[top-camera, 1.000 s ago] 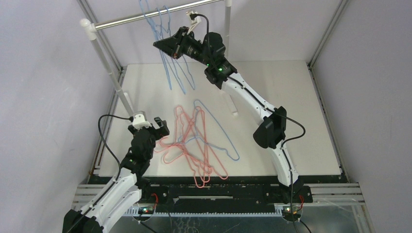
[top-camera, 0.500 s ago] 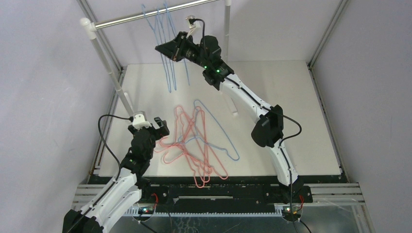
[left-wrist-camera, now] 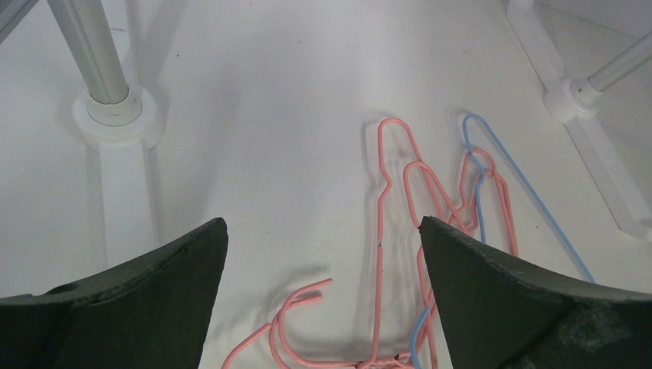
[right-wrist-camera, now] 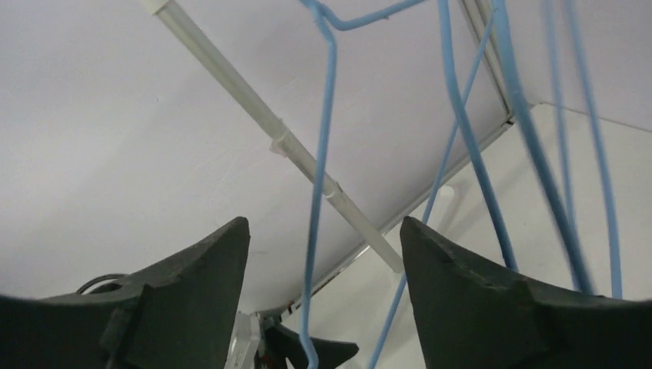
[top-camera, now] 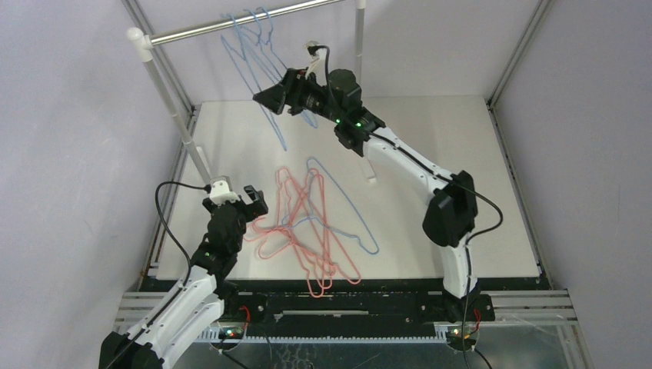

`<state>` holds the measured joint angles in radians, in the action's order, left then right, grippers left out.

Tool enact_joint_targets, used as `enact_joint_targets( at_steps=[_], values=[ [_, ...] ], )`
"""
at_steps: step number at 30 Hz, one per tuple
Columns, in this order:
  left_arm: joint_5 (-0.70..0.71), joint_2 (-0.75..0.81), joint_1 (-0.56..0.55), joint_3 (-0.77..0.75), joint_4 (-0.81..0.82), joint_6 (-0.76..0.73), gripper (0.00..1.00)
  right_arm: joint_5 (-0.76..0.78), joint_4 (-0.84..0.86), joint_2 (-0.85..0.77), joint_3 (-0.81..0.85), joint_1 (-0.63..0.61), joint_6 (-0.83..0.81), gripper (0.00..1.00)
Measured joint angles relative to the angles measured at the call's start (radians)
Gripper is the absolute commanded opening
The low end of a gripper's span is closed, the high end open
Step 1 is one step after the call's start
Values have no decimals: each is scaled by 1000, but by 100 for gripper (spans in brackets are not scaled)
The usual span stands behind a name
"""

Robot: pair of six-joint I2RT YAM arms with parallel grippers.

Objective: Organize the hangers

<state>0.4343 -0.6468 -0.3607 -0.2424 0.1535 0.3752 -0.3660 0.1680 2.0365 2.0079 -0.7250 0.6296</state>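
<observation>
Light blue hangers (top-camera: 254,54) hang by their hooks from the silver rail (top-camera: 201,29) at the back. My right gripper (top-camera: 260,97) is raised just in front of them and is open. In the right wrist view one blue hanger wire (right-wrist-camera: 318,192) runs down between the spread fingers of that gripper (right-wrist-camera: 324,221) without touching either; more blue hangers (right-wrist-camera: 469,154) hang to its right. A pile of pink-red hangers (top-camera: 307,231) lies on the table with one blue hanger (top-camera: 350,207) tangled in it. My left gripper (top-camera: 256,201) hovers open at the pile's left edge, above pink hangers (left-wrist-camera: 382,200).
The rail stands on white posts; the left post (top-camera: 173,100) slants down to a round base (left-wrist-camera: 115,115) close to my left gripper. The right post's foot (left-wrist-camera: 573,100) sits behind the pile. Metal frame bars edge the white table (top-camera: 461,154).
My right gripper has opened and let go of the blue hanger, which now hangs from the rail. The right arm drew back a little to the right. The left arm has not moved.
</observation>
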Motion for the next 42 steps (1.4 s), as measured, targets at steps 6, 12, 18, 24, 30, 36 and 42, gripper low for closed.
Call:
enact_joint_targets(
  at_steps=[6, 12, 18, 24, 30, 36, 42],
  values=[
    [0, 4, 0, 0, -6, 0, 99, 51, 31, -215, -241, -18, -67, 89],
    [0, 20, 0, 0, -7, 0, 99, 159, 41, -396, -460, -37, -157, 90],
    [0, 17, 0, 0, -7, 0, 99, 326, -12, -559, -638, -56, -266, 91],
    [0, -3, 0, 0, -6, 0, 100, 482, -84, -665, -737, -66, -341, 90],
    [0, -18, 0, 0, -6, 0, 100, 618, -202, -715, -849, -160, -394, 81],
    [0, -25, 0, 0, -6, 0, 99, 636, -317, -785, -1076, -245, -393, 70],
    [0, -48, 0, 0, -5, 0, 100, 608, -412, -770, -1185, -256, -378, 66]
  ],
)
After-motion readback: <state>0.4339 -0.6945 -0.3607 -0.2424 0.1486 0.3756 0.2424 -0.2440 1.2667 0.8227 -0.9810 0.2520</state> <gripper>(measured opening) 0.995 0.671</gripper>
